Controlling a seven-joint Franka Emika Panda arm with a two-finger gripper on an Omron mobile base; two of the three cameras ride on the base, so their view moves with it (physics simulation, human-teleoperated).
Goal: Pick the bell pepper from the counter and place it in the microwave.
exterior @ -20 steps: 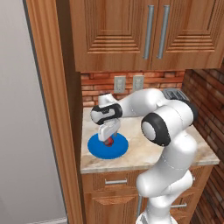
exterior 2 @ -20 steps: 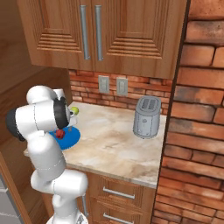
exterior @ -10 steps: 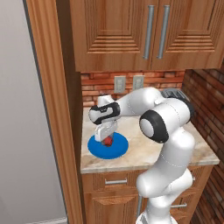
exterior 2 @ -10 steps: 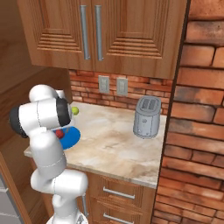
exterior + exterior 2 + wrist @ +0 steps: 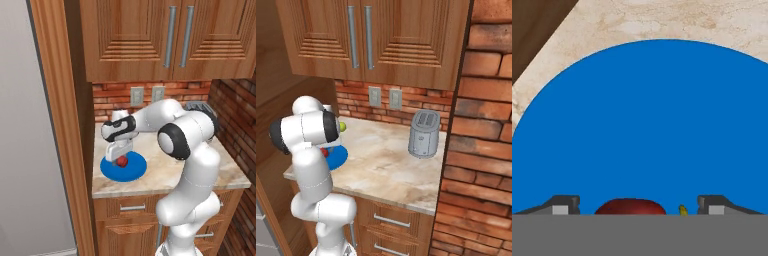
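The red bell pepper (image 5: 121, 161) sits on a flat blue plate (image 5: 138, 168) at the left end of the beige counter (image 5: 200, 165). My gripper (image 5: 120, 152) points straight down over it and is open. In the hand view the pepper (image 5: 630, 206) lies between the two fingertips (image 5: 562, 205), with a gap on each side, and the blue plate (image 5: 647, 125) spreads beyond it. From the right base view a sliver of the pepper (image 5: 324, 151) and the plate (image 5: 337, 156) peek out from behind my arm. The microwave is out of view.
A small yellow-green ball (image 5: 342, 127) lies on the counter behind the plate. A grey toaster (image 5: 423, 133) stands at the back right near the brick wall. A tall wooden panel (image 5: 60, 125) borders the counter's left end. Wall cabinets (image 5: 165, 40) hang overhead.
The hand has shifted a little to the left, its fingers still flanking the pepper. Pepper and plate have stayed put.
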